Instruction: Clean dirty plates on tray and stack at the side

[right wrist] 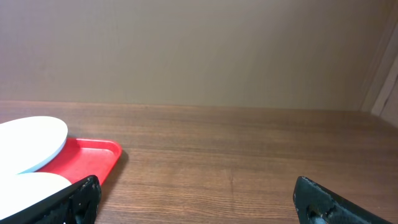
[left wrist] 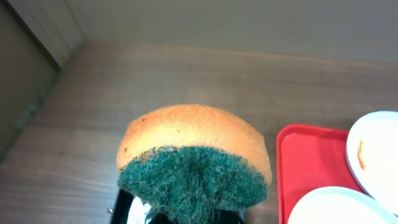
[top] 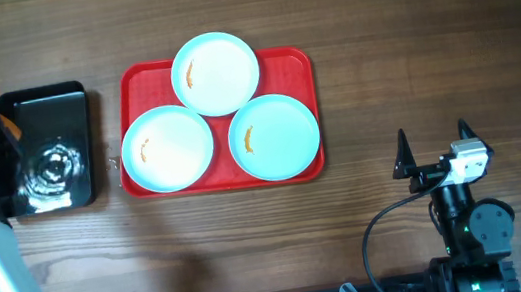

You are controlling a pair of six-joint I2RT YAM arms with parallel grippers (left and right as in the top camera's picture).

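- Clamped on the sponge (left wrist: pixel 193 155) – left fingers (top: pixel 0 140), at the black tray (top: pixel 43 102).
- Spread wide, empty – right fingers (top: pixel 404 159), over bare tabletop (top: pixel 409 46).
- Three dirty plates (top: pixel 215 73), orange-smeared, on the red tray (top: pixel 146 80).

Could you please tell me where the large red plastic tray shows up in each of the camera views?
Overhead: the large red rectangular plastic tray lies upper centre.
Left wrist: it sits in the lower right corner, right of the orange-and-green sponge.
Right wrist: it sits lower left, with one rounded corner showing.
Shared landmark: the pale aqua round plates resting on it appear in all three views.
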